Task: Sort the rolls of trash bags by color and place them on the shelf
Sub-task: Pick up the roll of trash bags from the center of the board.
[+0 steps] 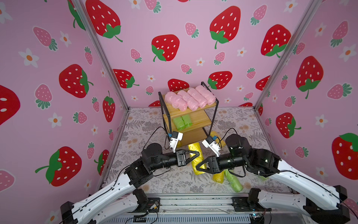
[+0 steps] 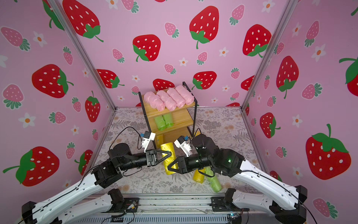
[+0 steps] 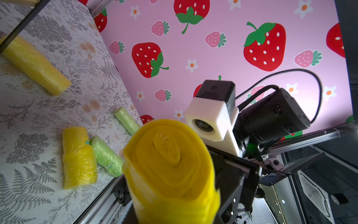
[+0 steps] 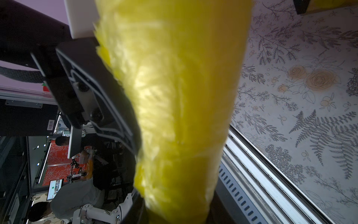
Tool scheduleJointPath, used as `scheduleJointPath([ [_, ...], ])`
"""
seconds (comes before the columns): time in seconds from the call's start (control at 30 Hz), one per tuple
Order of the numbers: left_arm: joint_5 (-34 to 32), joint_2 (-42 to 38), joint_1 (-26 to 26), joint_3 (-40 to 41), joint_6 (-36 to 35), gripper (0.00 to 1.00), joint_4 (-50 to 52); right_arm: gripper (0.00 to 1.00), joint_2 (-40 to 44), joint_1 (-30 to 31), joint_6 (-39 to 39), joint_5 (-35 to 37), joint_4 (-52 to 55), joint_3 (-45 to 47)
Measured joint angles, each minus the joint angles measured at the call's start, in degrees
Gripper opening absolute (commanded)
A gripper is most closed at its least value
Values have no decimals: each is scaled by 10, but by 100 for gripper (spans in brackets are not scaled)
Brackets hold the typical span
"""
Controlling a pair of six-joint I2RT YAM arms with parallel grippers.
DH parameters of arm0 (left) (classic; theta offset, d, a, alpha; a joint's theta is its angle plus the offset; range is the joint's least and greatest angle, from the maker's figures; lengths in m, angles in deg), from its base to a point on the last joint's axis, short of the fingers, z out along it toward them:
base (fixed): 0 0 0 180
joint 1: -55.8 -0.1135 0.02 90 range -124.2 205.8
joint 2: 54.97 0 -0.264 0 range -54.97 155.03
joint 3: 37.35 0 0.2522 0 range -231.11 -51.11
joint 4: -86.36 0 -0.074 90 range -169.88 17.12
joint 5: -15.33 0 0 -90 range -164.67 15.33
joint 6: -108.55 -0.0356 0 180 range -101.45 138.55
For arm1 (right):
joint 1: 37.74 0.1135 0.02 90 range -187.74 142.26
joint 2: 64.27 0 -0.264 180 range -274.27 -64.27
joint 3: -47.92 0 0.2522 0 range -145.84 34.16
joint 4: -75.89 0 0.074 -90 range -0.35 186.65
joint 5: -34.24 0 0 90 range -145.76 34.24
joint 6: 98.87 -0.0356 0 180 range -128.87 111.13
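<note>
A yellow roll (image 1: 196, 149) hangs above the table between my two grippers in both top views. My left gripper (image 1: 198, 153) is shut on its upper part, and my right gripper (image 1: 197, 167) grips it lower down from the opposite side. The left wrist view shows the roll's spiral end (image 3: 170, 164) filling the jaws. Its crinkly side (image 4: 178, 97) fills the right wrist view. The shelf (image 1: 209, 106) stands at the back, with several pink rolls (image 1: 189, 99) on the top tier and two green rolls (image 1: 182, 122) on the middle tier.
On the table lie a yellow roll (image 1: 219, 176) and a green roll (image 1: 233, 181) side by side near the front rail. Another yellow roll (image 3: 34, 64) lies beside the shelf's leg. A thin green roll (image 3: 126, 120) lies near the right wall.
</note>
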Motion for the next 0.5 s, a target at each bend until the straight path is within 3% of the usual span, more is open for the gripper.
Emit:
scheduleJointPath([
  [0.07,6,2,12,-4,-2,0,2,83,1,-1,2,10,1,-8],
  [0.17,1,1,22,-4,-2,0,4,100,14,-1,5,32,15,-10],
  [0.33,-76,-28,23,32,28,0,-16,99,68,-2,7,76,27,10],
  [0.5,-181,-55,23,138,99,0,-97,99,153,-2,-18,126,-35,112],
])
